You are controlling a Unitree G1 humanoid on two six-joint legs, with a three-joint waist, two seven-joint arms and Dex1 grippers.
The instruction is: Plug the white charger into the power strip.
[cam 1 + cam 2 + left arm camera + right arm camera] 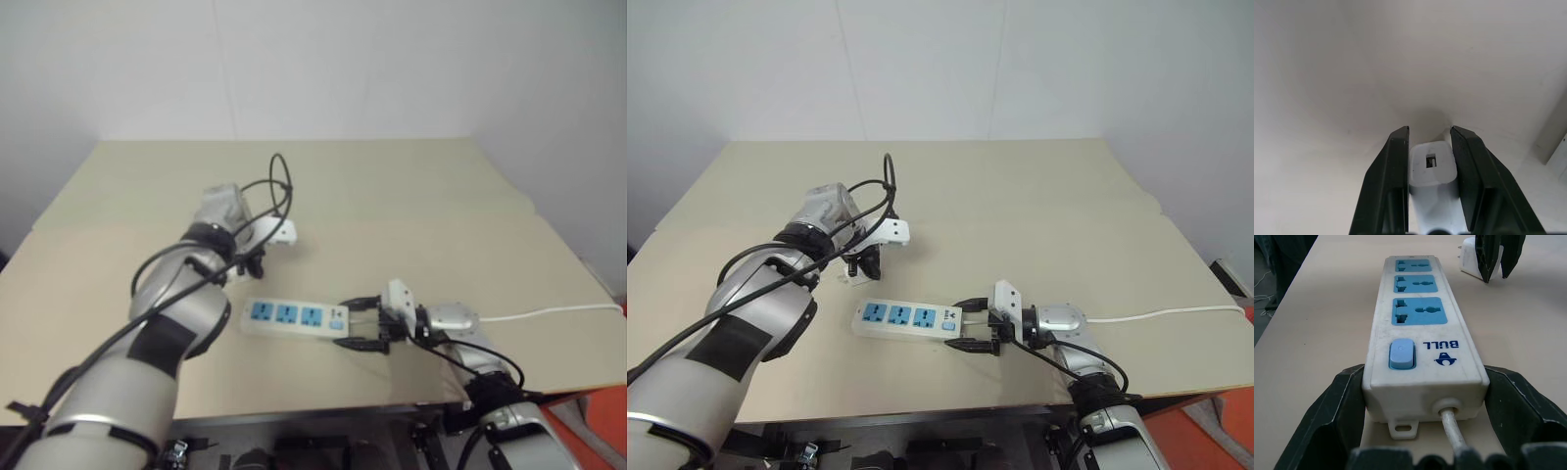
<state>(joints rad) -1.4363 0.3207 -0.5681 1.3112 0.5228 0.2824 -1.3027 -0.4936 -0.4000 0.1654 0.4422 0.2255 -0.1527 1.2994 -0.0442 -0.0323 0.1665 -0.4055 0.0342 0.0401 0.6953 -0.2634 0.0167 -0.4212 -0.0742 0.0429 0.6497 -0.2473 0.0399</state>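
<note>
White charger [1432, 169]: small white plug block, resting on the table [1038, 206] a little behind the far end of the power strip, apart from it. A small rectangular port shows in its upper face in the left wrist view. Clamped between the two black fingers [1391, 181] of the left gripper [1495, 264], which reaches steeply down onto it; prongs point sideways in the right wrist view.

Power strip [906, 319]: long flat white bar lying flat near the front edge of the table, three blue socket faces in a row, a blue switch [1401, 354] and printed mark at the end nearest the right gripper. Thin white cord [1161, 315] leaves that end and trails off toward the table's right edge.

Right gripper [972, 323]: held roughly level, fingers [1327, 416] spread wide, one on each side of the strip's switch end, against or just beside its side walls; contact cannot be confirmed.

Table: plain beige top, white wall behind.
</note>
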